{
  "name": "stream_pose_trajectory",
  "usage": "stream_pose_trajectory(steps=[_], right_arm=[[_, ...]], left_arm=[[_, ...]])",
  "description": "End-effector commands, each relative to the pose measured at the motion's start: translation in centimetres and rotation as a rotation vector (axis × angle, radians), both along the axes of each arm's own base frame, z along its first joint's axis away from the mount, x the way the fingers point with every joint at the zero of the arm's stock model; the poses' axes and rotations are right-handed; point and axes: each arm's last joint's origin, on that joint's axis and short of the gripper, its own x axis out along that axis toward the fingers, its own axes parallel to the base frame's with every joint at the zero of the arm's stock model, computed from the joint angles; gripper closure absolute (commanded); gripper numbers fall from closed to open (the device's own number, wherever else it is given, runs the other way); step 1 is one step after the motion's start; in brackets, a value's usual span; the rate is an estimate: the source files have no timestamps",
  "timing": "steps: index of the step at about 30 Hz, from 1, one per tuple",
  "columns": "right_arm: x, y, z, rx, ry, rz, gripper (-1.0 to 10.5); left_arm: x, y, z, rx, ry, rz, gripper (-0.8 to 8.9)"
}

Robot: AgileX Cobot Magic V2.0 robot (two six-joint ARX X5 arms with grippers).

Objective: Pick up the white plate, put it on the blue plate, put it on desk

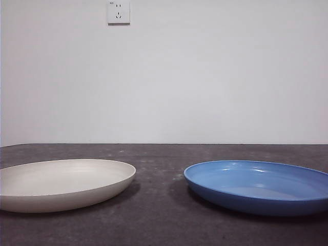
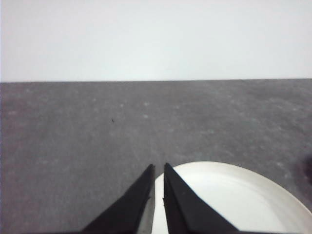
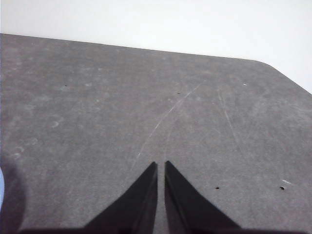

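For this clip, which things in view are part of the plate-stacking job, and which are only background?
Part of the job:
- white plate, flat on the desk, apart from the blue one
- blue plate, flat on the desk
- desk
- left gripper, jaws nearly closed, above the white plate's edge
- right gripper, jaws nearly closed, over bare desk

Background:
- wall socket
- white wall

A plain white wall (image 1: 205, 77) fills the background; a white power socket (image 1: 118, 12) sits high on it, left of centre. Light is soft and even; the wall meets a dark speckled surface (image 1: 164, 154) along a level line.
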Motion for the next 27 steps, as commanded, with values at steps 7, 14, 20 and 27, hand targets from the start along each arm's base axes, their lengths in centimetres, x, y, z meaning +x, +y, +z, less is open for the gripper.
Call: stream_pose_trajectory(steps=[7, 14, 20, 27], right_arm=[[0.1, 0.2, -0.1, 0.118, -0.022, 0.033, 9.2], [0.1, 0.3, 0.0, 0.213, -0.035, 0.054, 9.3], [-0.1, 0.4, 0.8, 0.344, -0.06, 0.071, 9.4], [-0.5, 0.8, 3.6, 0.462, -0.115, 0.111, 9.4]], left_arm=[[0.1, 0.0, -0.4, -0.034, -0.002, -0.006, 7.87], [0.1, 0.0, -0.4, -0.136, 0.029, 0.001, 7.98], [0.1, 0.0, -0.3, -0.239, 0.093, 0.015, 7.97], [0.2, -0.3, 2.7, -0.28, 0.13, -0.009, 7.97]])
